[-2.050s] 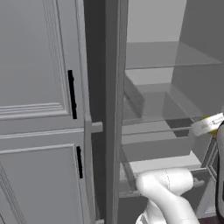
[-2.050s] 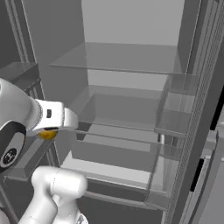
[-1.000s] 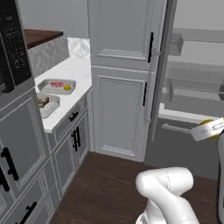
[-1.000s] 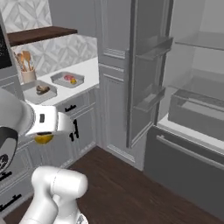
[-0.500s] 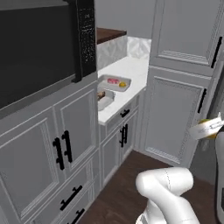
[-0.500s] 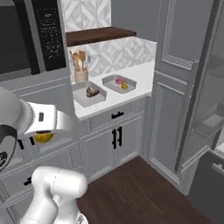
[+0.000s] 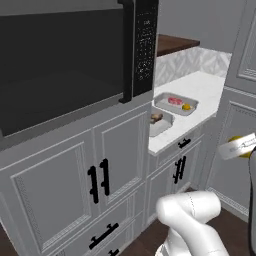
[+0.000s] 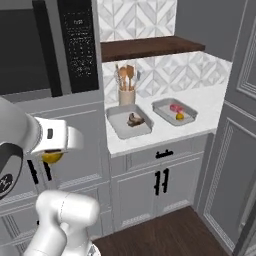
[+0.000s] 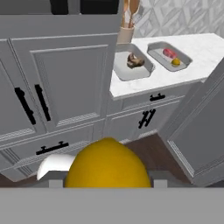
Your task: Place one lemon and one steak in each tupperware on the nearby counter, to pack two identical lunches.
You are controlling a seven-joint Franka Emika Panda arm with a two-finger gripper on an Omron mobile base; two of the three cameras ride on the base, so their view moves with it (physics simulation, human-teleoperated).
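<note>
My gripper is shut on a yellow lemon, held up in the air well short of the counter. That lemon bulks large at the bottom of the hand view, and it peeks out under the hand at the right edge of the left base view. Two tupperware stand side by side on the white counter. The nearer tupperware holds a brown steak. In the farther tupperware lie a red steak and a lemon.
A pot of wooden utensils stands behind the nearer tray, under a dark wooden shelf. A black microwave sits in tall grey cabinets to the left. Grey cabinet doors with black handles front the counter. A tall grey panel rises on the right.
The whole picture has swung from the open fridge to the counter and cabinets, so the camera moved. The counter now looks closer. The lemon has stayed in my gripper.
</note>
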